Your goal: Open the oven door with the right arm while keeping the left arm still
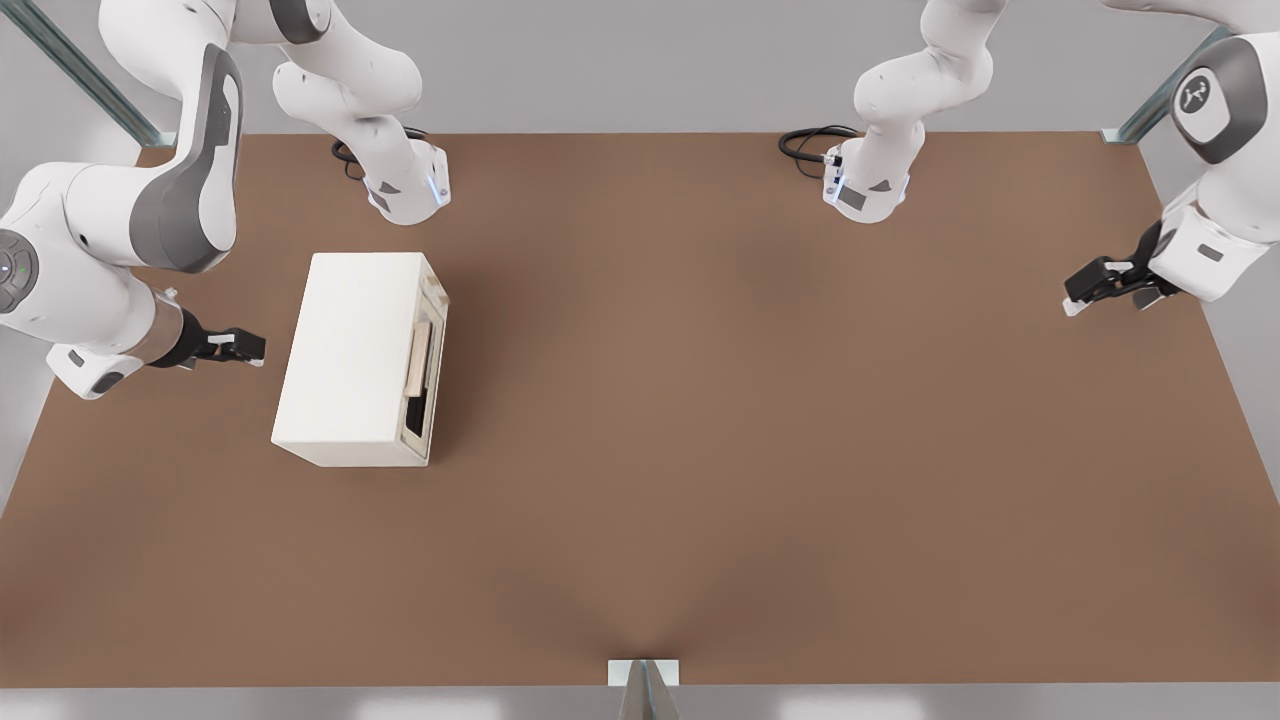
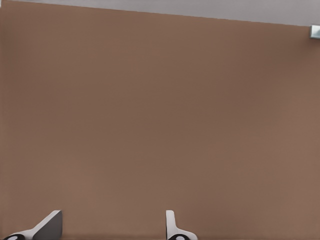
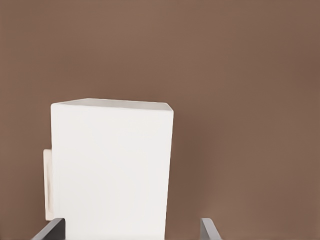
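- No readable writing anywhere; only mark is a small white logo on the grey elbow cap of the left arm (image 1: 1205, 95), too small to read
- Oven (image 1: 352, 357): cream-white box on the brown table (image 1: 760, 480), toward the front view's left, well apart from the table's edges
- Oven's long axis runs roughly from the far side of the table to the near side in the front view, tilted slightly
- Oven door (image 1: 428, 372) is on the face turned to the front view's right; cream frame, dark glass showing at its lower end, door lying flush against the body
- Pale wooden bar handle (image 1: 418, 358) lies along the door's length, parallel to the oven's long axis
- Right arm (image 1: 95, 250) comes in from the front view's left; its gripper (image 1: 240, 346) hovers well above the level of the oven's top, pointing down, not touching
- Right wrist view: fingers (image 3: 209, 231) spread wide apart, released, nothing between them, with the oven's blank white top seen from above
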Motion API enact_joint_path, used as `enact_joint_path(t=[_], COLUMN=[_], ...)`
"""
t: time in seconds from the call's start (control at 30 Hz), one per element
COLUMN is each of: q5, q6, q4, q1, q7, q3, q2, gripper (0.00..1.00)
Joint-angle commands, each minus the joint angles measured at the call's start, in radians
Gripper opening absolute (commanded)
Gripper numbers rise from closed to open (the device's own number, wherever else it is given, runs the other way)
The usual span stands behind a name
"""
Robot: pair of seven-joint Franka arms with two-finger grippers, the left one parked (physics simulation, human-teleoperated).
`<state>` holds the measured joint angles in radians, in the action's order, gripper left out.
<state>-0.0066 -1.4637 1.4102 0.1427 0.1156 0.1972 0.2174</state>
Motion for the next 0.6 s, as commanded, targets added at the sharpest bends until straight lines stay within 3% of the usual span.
enact_joint_path(t=[0.0, 0.07, 0.13, 0.23, 0.27, 0.3, 0.43, 0.57], q5=[-0.001, -0.021, -0.127, -0.197, -0.204, -0.207, -0.217, -0.325], q6=[0.003, 0.040, 0.128, 0.152, 0.152, 0.154, 0.128, 0.114], q4=[0.000, -0.005, 0.035, 0.070, 0.107, 0.147, 0.179, 0.159], q1=[0.001, 0.040, 0.254, 0.449, 0.479, 0.512, 0.543, 0.592], q7=[0.022, 0.026, -0.103, -0.313, -0.352, -0.438, -0.651, -0.764], q3=[0.001, -0.010, -0.010, -0.010, -0.010, -0.010, -0.010, -0.005], q2=[-0.001, 0.002, 0.046, 0.169, 0.175, 0.168, 0.229, 0.304], gripper=[1.00, 1.00, 1.00, 1.00, 0.41, 0.21, 0.21, 0.21])
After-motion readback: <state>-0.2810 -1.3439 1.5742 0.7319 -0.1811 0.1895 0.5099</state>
